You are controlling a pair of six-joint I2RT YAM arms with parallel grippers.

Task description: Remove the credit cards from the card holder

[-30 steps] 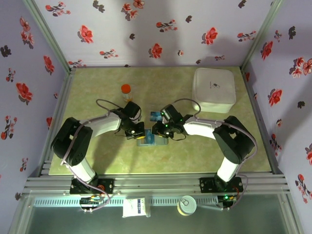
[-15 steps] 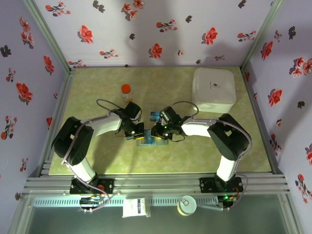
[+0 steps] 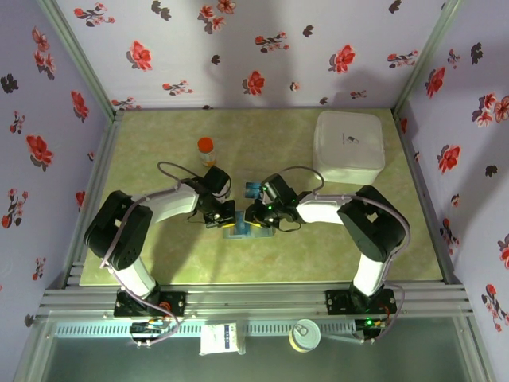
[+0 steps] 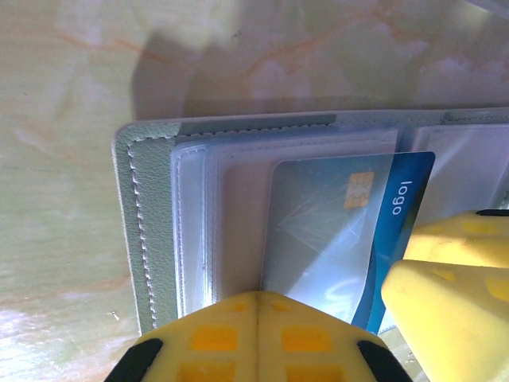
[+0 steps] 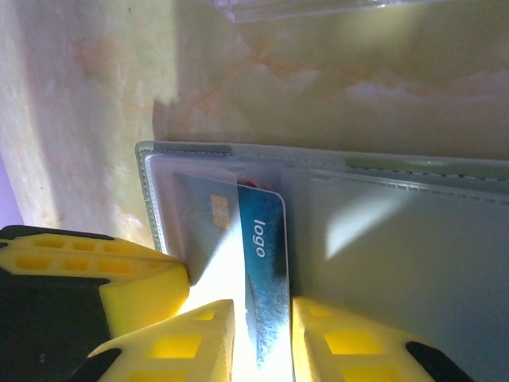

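Two arms (image 3: 171, 203) (image 3: 334, 208) bend inward over the card holder (image 3: 238, 231) — left end effector (image 4: 256, 302) closed, right end effector (image 5: 262, 318) narrowly straddling blue card (image 5: 266, 231).

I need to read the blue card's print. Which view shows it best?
Left wrist: the blue card shows its chip and "logo" face-on. Right wrist gives it foreshortened, with glare; top external, a bluish speck.

Grey-blue w/ pale stitching is noted on the card holder (image 4: 147, 239). The blue card (image 4: 342, 231) is marked w/ white lettering and a gold chip. The fingers (image 4: 207, 338) are coloured yellow, the surface (image 4: 64, 159) marbled green-beige. A red sliver (image 5: 248, 185) is seen behind, poss. another card.
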